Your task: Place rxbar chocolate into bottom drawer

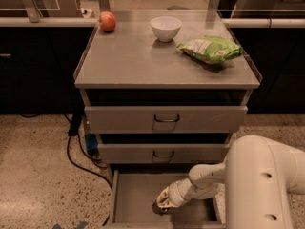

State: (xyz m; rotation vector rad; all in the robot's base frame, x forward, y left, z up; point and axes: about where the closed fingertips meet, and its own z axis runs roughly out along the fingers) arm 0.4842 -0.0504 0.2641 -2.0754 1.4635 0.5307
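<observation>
My jaws are low inside the bottom drawer [135, 198], near the middle; can't tell if they're gripping anything.

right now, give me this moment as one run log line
gripper: low inside open bottom drawer, near its floor | rxbar chocolate: likely the dark item at the jaws | cabinet top: apple, white bowl, green bag

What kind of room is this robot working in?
Probably a robot test lab set up like a kitchen: a grey metal drawer cabinet holding an apple, a bowl and a green bag, loose cables on the speckled floor, and the gripper low inside the open bottom drawer.
</observation>
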